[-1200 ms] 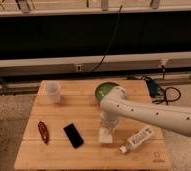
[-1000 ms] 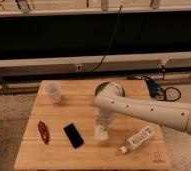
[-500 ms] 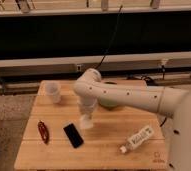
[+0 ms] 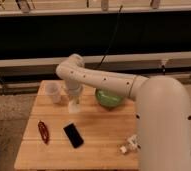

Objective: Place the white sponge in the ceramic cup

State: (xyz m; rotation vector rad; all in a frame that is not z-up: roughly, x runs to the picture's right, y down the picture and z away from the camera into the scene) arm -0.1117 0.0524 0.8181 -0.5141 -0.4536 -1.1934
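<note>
The ceramic cup (image 4: 52, 92), small, pale and round, stands upright at the table's back left. My gripper (image 4: 74, 101) hangs from the white arm just right of the cup, pointing down. It is shut on the white sponge (image 4: 74, 107), a small white block at its tip, held well above the wooden table (image 4: 104, 130). The sponge is beside the cup, not over it. The fingers themselves are mostly hidden by the wrist.
A green bowl (image 4: 108, 98) sits behind the arm at the back middle. A black phone (image 4: 73, 135) and a red object (image 4: 43, 131) lie at the front left. A white labelled bottle (image 4: 129, 144) lies at the front right, partly behind the arm.
The arm has swung left and toward the back of the table, carrying the sponge from near the bottle, past the phone, to just right of the cup.
</note>
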